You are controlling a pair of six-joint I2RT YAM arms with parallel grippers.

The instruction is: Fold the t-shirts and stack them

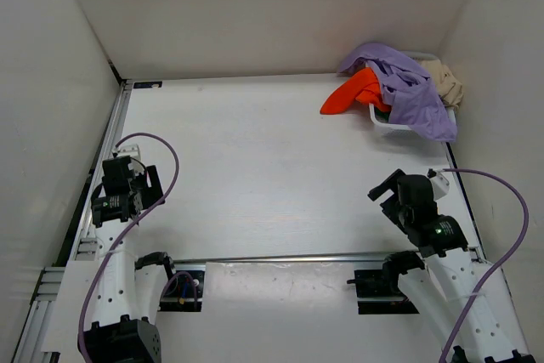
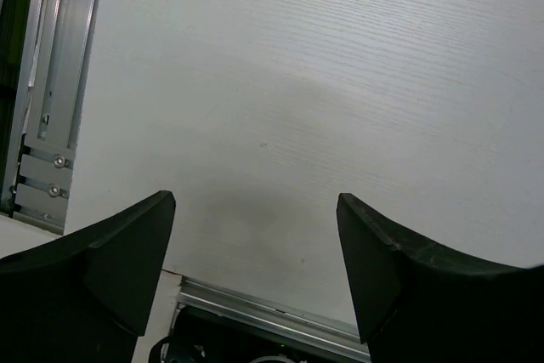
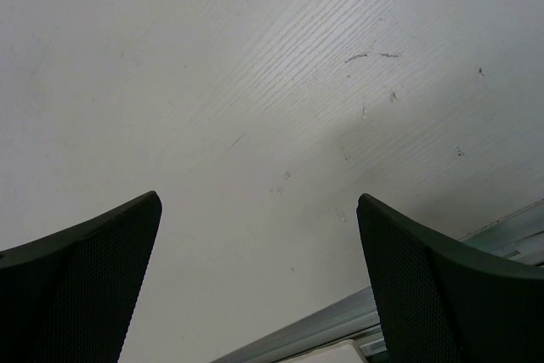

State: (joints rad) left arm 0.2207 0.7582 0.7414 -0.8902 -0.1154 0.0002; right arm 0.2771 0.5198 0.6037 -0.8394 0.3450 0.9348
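Gaping wide and empty, left gripper (image 2: 255,200) and right gripper (image 3: 259,200) hover over the white-walled, scuffed white table (image 1: 255,167).

Top cam looks down from the near edge over the table (image 1: 255,167); wrist cams face its surface close-up.

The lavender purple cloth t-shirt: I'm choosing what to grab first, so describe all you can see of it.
The lavender purple cloth t-shirt lies crumpled and unfolded, draped over the white plastic basket at the far right corner of the white table. It overlaps the orange-red t-shirt and touches the beige t-shirt.
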